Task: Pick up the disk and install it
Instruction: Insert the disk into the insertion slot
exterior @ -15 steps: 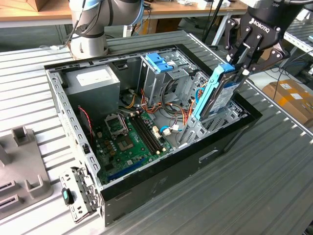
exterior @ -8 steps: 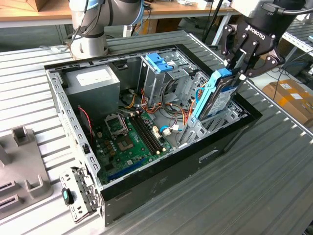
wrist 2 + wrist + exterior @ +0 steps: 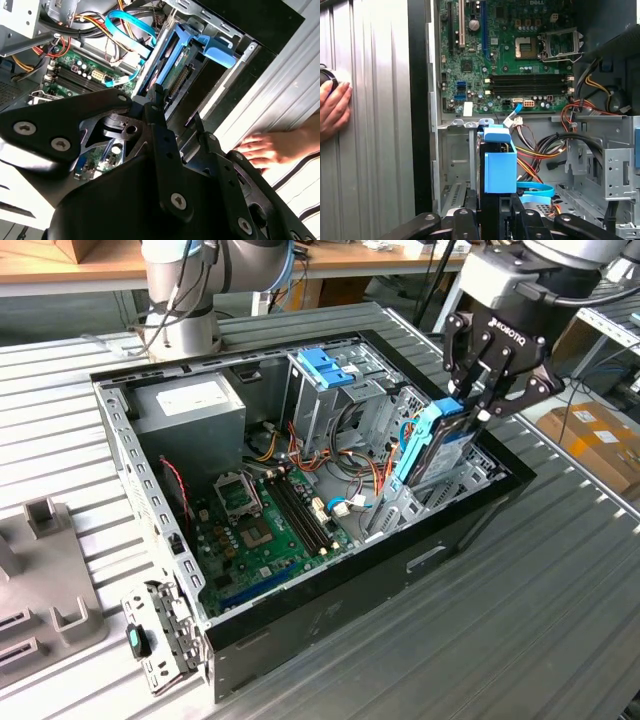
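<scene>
The disk (image 3: 432,445) is a dark drive with bright blue side rails. It stands on edge, tilted, with its lower end inside the drive bay at the exterior view's right side of the open computer case (image 3: 330,630). My gripper (image 3: 472,405) is shut on its upper end from above. In the first wrist view the disk's blue rail (image 3: 500,167) runs away from my gripper (image 3: 495,217) toward the motherboard. In the second wrist view the disk (image 3: 175,62) lies just beyond my black fingers (image 3: 159,100), with its blue tab by the case wall.
A tall metal cage with a blue bracket (image 3: 325,365) stands mid-case, with loose cables (image 3: 350,475) beside it. The motherboard (image 3: 260,525) and power supply (image 3: 190,405) fill the rest. A person's hand (image 3: 270,147) rests on the table just outside the case wall, also seen as a hand (image 3: 332,107).
</scene>
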Robot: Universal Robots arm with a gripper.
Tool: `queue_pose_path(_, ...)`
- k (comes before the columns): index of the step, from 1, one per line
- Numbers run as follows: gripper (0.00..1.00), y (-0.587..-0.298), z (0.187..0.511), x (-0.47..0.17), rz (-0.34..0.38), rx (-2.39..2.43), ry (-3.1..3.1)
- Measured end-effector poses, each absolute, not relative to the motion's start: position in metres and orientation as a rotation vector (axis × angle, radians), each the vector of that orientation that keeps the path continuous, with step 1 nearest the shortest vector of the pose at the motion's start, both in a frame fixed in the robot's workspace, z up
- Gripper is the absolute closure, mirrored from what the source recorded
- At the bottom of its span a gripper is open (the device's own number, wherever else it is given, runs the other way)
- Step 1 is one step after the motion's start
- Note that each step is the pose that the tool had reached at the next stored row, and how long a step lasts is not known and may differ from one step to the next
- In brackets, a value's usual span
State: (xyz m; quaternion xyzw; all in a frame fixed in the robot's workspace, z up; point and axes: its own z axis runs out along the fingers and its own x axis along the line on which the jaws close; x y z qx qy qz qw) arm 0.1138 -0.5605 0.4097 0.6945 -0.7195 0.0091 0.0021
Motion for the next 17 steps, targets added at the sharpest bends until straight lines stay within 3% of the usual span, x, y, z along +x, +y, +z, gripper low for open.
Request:
queue_pose_path(10, 0.65, -0.561, 0.377, 0.114, 0.028, 2.179, -2.257)
queue_pose_path(17, 0.65, -0.561, 0.376, 0.114, 0.028, 2.179, -2.257)
